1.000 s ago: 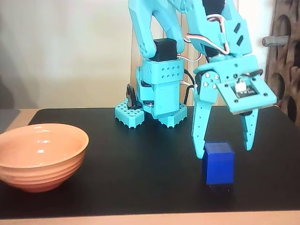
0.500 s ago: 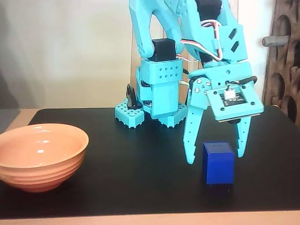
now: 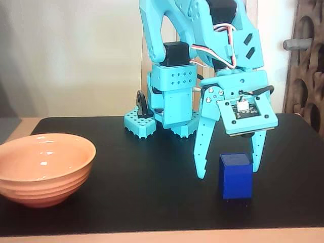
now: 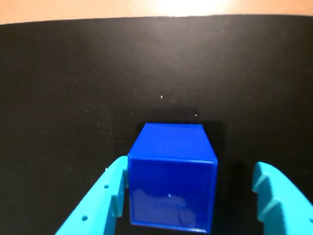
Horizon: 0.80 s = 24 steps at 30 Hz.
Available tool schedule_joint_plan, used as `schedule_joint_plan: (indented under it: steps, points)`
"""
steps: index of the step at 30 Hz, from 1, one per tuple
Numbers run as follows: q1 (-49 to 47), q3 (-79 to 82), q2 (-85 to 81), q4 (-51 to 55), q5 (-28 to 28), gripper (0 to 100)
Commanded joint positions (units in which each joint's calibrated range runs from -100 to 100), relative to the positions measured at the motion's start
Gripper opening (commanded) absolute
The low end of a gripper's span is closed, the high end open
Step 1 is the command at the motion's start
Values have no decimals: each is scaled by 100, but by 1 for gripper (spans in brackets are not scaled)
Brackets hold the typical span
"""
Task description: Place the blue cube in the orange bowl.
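Note:
The blue cube (image 3: 236, 176) rests on the black mat at the right of the fixed view. My turquoise gripper (image 3: 228, 172) hangs open just behind and over it, one finger on each side. In the wrist view the blue cube (image 4: 172, 182) lies between the spread fingers of the gripper (image 4: 190, 167); the left finger (image 4: 105, 196) is close against the cube's side and the right finger (image 4: 276, 198) stands well apart from it. The orange bowl (image 3: 45, 177) sits empty at the far left of the mat.
The black mat (image 3: 152, 192) covers the table, and its front edge runs along a tan strip. My arm's base (image 3: 172, 101) stands at the back centre. A dark wooden rack (image 3: 306, 61) rises at the right edge.
The open gripper has moved left and lowered, so its fingers now flank the cube. Cube and bowl have not moved.

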Motion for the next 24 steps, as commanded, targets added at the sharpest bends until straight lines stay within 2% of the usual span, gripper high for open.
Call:
schedule_joint_plan:
  steps: [1,14,19,24]
  points:
    - [80,24,-199,-156,-43,28]
    - [80,278,-199,-165,-27,28]
    - [80,269,-208,-165,-22,17]
    - [90,269,-242,-165,-22,15]
